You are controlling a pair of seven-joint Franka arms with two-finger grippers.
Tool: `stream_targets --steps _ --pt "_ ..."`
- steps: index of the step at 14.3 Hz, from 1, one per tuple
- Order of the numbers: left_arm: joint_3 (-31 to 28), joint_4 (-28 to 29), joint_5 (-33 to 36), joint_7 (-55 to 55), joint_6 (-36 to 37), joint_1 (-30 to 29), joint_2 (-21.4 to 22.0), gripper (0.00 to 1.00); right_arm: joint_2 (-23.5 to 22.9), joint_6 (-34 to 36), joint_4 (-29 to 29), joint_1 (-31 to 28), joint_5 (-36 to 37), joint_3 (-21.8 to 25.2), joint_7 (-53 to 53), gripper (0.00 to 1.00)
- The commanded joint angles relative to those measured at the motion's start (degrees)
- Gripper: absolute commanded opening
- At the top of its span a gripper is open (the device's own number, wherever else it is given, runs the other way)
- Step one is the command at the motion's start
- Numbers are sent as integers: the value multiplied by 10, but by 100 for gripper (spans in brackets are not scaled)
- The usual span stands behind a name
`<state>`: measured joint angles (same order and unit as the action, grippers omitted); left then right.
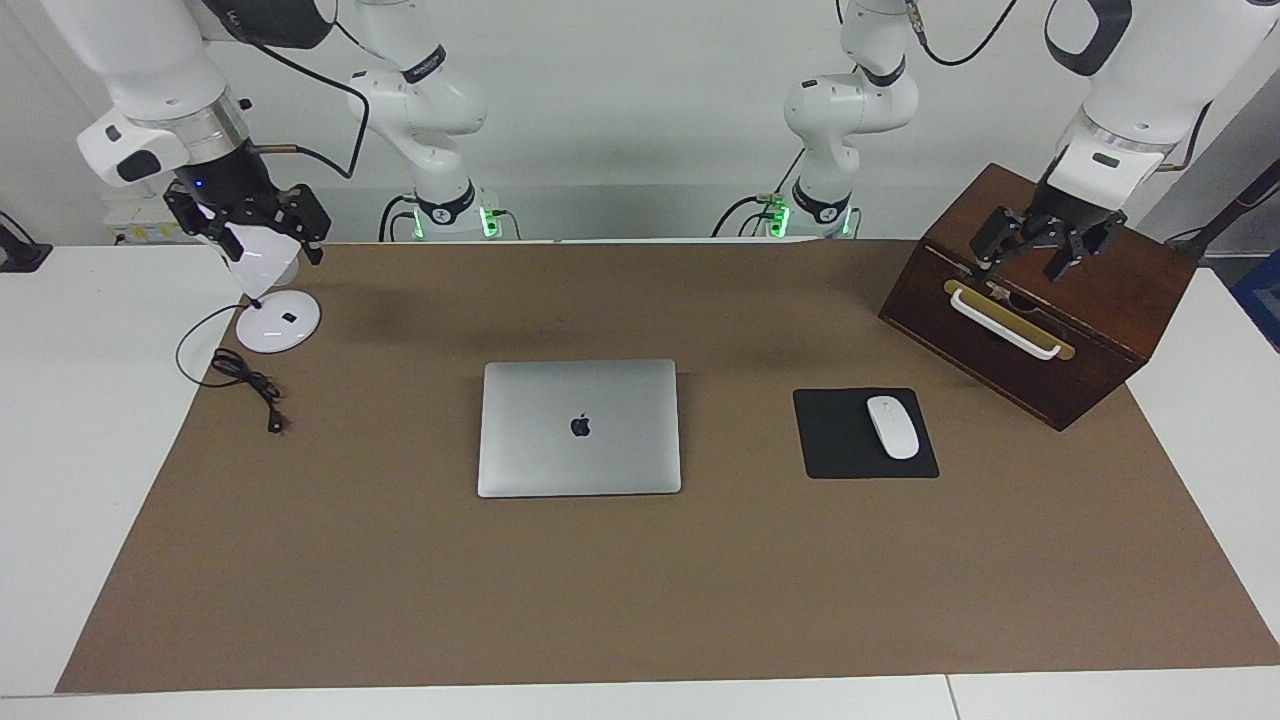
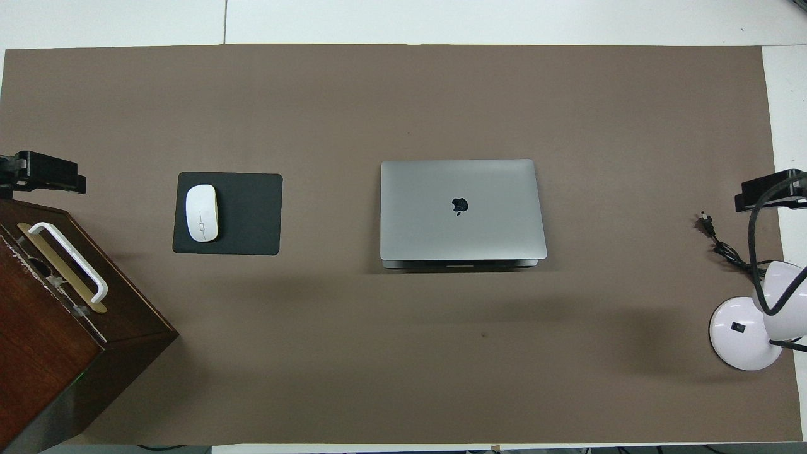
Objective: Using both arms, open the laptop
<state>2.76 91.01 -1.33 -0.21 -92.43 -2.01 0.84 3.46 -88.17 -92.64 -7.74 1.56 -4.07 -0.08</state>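
both sets of fingers hang spread, grasping nothing: left fingers [image 1: 1030,255] over the wooden box [image 1: 1090,330], right fingers [image 1: 250,225] over the lamp [image 1: 275,315]. the laptop [image 1: 580,428] lies slightly ajar mid-surface, at nine o'clock from the mouse pad [image 1: 850,450] in the facing view. it's stiff, slick, thin; i'd pin the base and lift the lid's front edge.

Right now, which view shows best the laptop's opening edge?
The overhead view: the laptop shows its thin edge nearest the robots, with the base under the lid. The facing view shows only the slightly raised lid from above.

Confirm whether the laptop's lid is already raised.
Yes, the laptop lies slightly ajar on the brown mat, its logo facing up.
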Motion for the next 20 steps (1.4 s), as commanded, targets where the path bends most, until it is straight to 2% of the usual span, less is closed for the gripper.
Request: stream_targets --steps 1,9,12,19,20 --pt "-3 9 7 2 -11 2 5 100 8 -13 -10 -11 -5 -5 -16 100" --pt "-3 7 10 2 -11 3 4 100 12 -15 -4 -15 -5 10 -41 100" --pt "-2 11 10 2 -26 4 4 100 11 -48 -6 -16 -4 26 -50 100" --pt "-1 13 6 -7 -34 7 5 100 10 -59 -4 -18 -4 28 -69 100" --pt "-1 13 5 -7 -33 5 5 83 11 -66 -6 -18 -4 31 -93 100"
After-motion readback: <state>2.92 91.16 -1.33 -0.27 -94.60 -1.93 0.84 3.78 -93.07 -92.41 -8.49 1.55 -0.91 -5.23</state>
